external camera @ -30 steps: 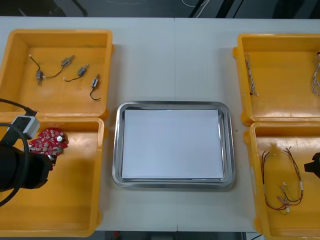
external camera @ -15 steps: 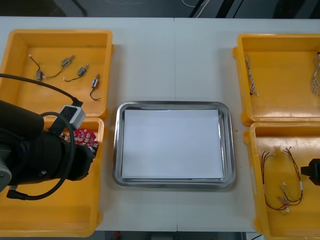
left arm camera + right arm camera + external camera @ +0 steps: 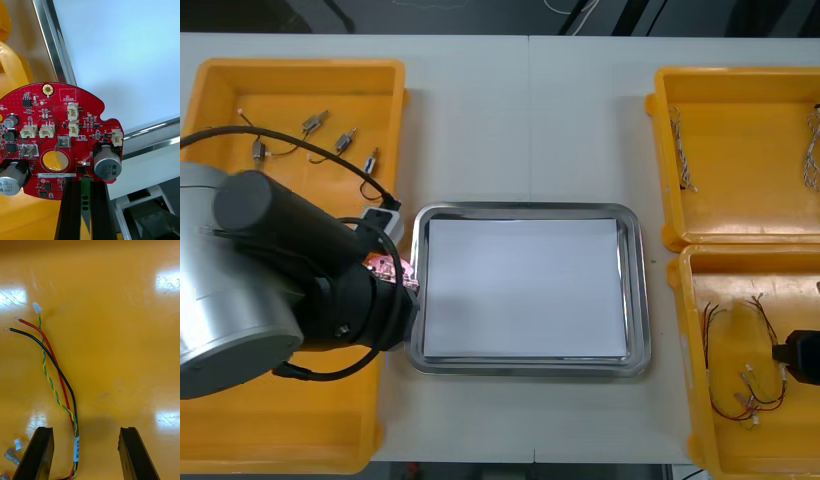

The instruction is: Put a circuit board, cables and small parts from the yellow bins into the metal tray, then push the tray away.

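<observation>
Early stage: left end effector [image 3: 85, 185] grips board [image 3: 62, 138] at the left rim of the empty tray [image 3: 520, 209], right end effector [image 3: 86, 453] is wide over cables [image 3: 56, 371] in near right bin [image 3: 686, 330], parts [image 3: 340, 143] lie unpicked in far left bin [image 3: 300, 66], push pending.

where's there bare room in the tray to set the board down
The whole white floor of the tray is bare, rim to rim. The left gripper, shut on the board, is at its left rim. Table beyond the tray's far rim is free too. Crowded: near right bin, cables under the open right gripper.
</observation>
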`<state>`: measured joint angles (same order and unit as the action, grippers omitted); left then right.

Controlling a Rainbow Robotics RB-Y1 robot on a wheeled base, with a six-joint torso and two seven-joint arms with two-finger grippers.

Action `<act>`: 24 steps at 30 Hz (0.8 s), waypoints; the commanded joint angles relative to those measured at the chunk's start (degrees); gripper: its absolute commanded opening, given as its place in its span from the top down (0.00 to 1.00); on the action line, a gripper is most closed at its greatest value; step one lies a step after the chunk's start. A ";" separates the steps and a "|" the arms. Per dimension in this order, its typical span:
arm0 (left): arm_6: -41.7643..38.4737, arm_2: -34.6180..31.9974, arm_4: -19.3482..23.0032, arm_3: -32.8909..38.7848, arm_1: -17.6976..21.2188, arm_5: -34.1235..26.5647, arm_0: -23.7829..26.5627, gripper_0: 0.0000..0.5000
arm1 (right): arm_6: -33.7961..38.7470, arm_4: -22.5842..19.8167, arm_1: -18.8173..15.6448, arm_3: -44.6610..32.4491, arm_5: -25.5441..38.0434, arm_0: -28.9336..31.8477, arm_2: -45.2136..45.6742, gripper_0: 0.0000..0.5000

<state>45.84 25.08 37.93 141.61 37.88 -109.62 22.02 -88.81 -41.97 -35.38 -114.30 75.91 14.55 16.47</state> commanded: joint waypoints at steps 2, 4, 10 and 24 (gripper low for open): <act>-5.06 8.14 -5.33 -3.27 -0.08 0.46 4.96 1.00 | -0.22 1.63 1.98 -0.66 -1.20 2.06 -1.79 0.00; -5.59 10.17 -6.56 -4.85 -0.79 0.81 5.84 1.00 | -0.13 2.07 1.98 -0.66 -2.52 2.85 -2.40 0.00; -9.81 13.77 -7.70 -8.19 -2.54 3.62 8.03 1.00 | 0.04 3.21 1.98 -0.57 -5.77 4.69 -3.99 0.00; -15.70 23.88 -14.38 -13.20 -4.30 13.64 9.18 1.00 | 0.57 4.97 1.98 -0.57 -7.09 5.66 -5.39 0.00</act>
<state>28.74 46.09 24.98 129.19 34.98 -98.20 29.21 -88.81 -37.73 -33.91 -114.34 69.24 18.34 12.33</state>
